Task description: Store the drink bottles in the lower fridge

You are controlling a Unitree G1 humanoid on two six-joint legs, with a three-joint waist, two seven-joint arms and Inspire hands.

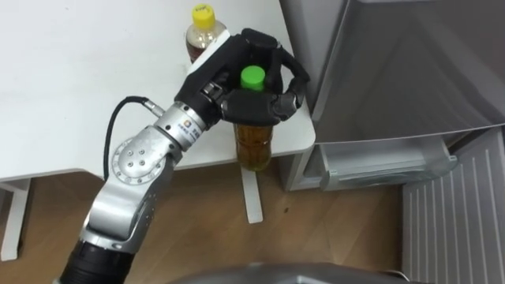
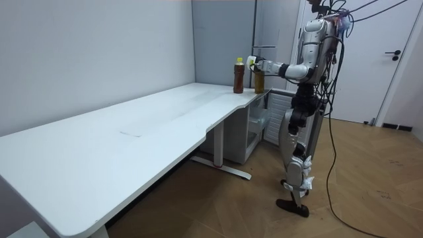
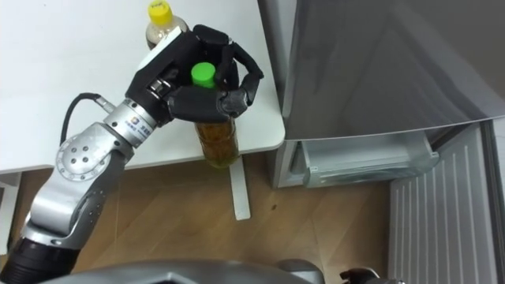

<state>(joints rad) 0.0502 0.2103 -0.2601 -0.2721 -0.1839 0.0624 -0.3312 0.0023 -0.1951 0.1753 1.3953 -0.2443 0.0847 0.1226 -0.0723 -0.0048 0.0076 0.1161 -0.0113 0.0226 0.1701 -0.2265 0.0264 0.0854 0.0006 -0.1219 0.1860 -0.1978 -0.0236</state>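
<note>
- The white tabletop (image 1: 79,79) is running along the left, and a yellow-capped bottle (image 1: 201,28) of brown drink is standing near its right-hand corner
- The left hand (image 1: 221,69), reaching in from the lower left, is curling its fingers round the neck of a green-capped bottle (image 1: 254,142), just in front of the yellow-capped one; the green cap is poking up through the grip
- That held bottle is hanging about upright, cap up, its lower end showing past the tabletop's edge against the floor; whether it is resting on the corner or already lifted clear is hard to tell
- The grey fridge (image 1: 394,63) is standing just right of the corner, so the bottle will probably need carrying right and downward
- The lower door (image 1: 458,225) is hanging open at the right edge, with a clear drawer (image 1: 387,162) showing below the upper part
- The fingers are hiding the bottle's shoulder, and the lower compartment's inside is being cut off
</note>
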